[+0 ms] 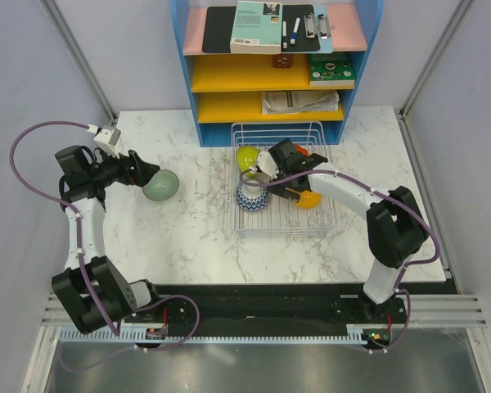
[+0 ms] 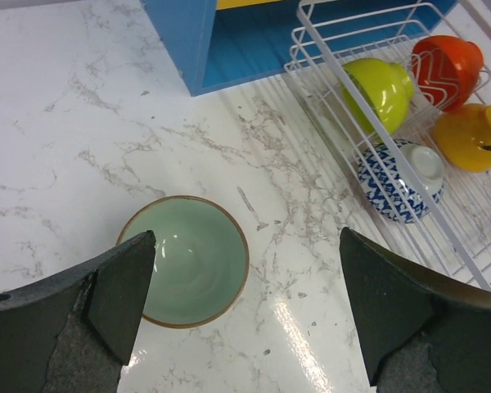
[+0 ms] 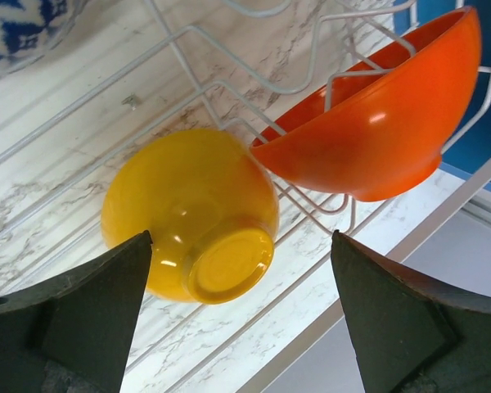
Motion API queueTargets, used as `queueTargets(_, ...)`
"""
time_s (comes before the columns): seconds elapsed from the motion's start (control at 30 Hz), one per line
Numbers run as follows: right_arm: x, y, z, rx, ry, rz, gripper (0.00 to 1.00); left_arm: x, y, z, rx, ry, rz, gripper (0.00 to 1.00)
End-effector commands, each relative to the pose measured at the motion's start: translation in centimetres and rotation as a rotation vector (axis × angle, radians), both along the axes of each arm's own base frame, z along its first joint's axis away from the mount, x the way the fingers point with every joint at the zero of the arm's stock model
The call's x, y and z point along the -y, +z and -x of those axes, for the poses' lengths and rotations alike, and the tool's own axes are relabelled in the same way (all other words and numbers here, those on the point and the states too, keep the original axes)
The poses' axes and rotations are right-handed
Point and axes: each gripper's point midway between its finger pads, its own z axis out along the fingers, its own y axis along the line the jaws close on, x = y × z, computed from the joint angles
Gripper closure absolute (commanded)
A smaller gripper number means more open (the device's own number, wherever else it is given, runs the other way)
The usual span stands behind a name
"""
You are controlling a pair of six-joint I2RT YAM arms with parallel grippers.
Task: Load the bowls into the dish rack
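I record a glossy pale-mint round bowl, brown-rimmed, mouth upward, lower left of frame; left gripper and right gripper gape empty.

Two slim robot arms, the left arm and the right arm, are built of white tubes and chunky black joints. A purple cable trails along each. The left gripper has matte black fingers – broad, rough-edged wedges.

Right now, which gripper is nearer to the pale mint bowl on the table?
Left. The left gripper hangs open over the mint bowl; the right gripper is away over the dish rack, at the yellow bowl.
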Motion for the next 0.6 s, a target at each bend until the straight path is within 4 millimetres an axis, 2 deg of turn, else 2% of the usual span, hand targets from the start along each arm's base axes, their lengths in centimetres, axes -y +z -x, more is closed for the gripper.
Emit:
queueTargets(0.0, -2.0, 4.8, 0.9, 0.011, 0.033, -0.163, 0.03, -2.7, 0.0, -1.7, -0.016, 0.148, -0.039, 0.00)
queueTargets(0.17, -4.5, 8.2, 3.2, -0.028, 0.105, -0.316, 0.02, -5.5, -1.6, -2.9, -0.087, 0.278, -0.095, 0.00)
queueTargets(0.2, -5.3, 9.2, 3.9, -0.036, 0.136, -0.363, 0.02, -5.9, -2.8, -3.0, -0.132, 0.290, -0.091, 0.00)
queueTargets(0.23, -5.3, 9.7, 4.3, -0.038, 0.136, -0.378, 0.03, -6.5, -2.9, -3.3, -0.143, 0.307, -0.110, 0.00)
queueTargets(0.37, -7.1, 13.1, 5.9, -0.029, 0.193, -0.505, 0.02, -7.7, -5.5, -4.0, -0.253, 0.321, -0.131, 0.00)
queueTargets(0.4, -7.6, 13.6, 6.3, -0.027, 0.207, -0.518, 0.02, -8.0, -5.7, -4.3, -0.271, 0.327, -0.137, 0.00)
queueTargets(0.43, -7.9, 13.9, 6.7, -0.029, 0.218, -0.530, 0.02, -8.6, -7.5, -4.4, -0.326, 0.345, -0.146, 0.00)
queueTargets(0.57, -9.0, 15.1, 8.6, -0.022, 0.258, -0.559, 0.02, -9.5, -10.1, -5.0, -0.406, 0.363, -0.158, 0.00)
